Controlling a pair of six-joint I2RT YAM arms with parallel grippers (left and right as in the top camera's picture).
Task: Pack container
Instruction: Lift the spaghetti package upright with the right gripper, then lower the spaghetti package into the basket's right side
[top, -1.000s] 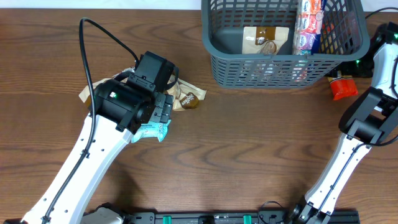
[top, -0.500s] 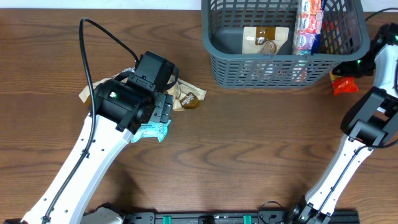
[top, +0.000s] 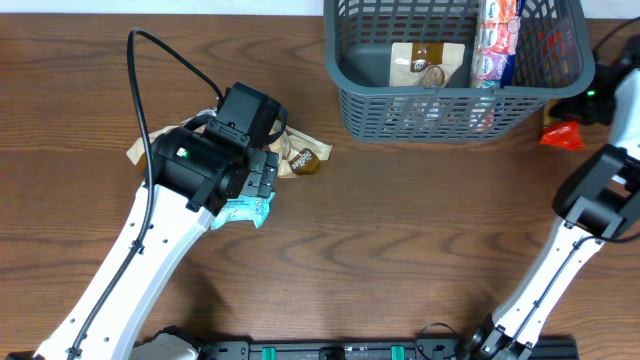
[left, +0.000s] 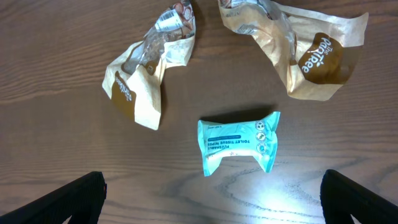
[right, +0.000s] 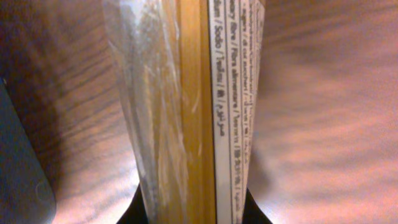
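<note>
Now the container (top: 440, 115): sitting at the far right part of the wooden table (top: 400, 250), its slotted front wall facing the arms, its far end running out of the overhead view.
Inside the container: a tan pouch (top: 418, 62) is lying flat on the floor; a tall colourful packet (top: 495, 40) is standing beside it to the right; something red is showing through the right-hand wall, too hidden to name.
Right gripper (right: 194, 214): clenching an orange-red packet (top: 562, 135), just outside the container's right front corner and close to its wall.
Right wrist view: the orange-red packet is filling the frame edge-on, showing clear film, a yellow-orange strip and a white printed panel, with a dark finger (right: 140, 208) pressing in on each side at the bottom.
Left gripper (left: 214, 199): hanging released, jaws standing wide, over the left part of the table and well apart from the container.
Teal wipes packet (left: 239, 141): lying flat on the wood between the open fingers, touching neither of them.
Crumpled tan pouch (left: 140, 81): lying near the teal wipes packet on the table, apart from it.
Second tan pouch (left: 305, 50): lying at the other side with its brown round logo facing up, also apart from the teal wipes packet.
Left arm in the overhead view: covering most of this small pile.
</note>
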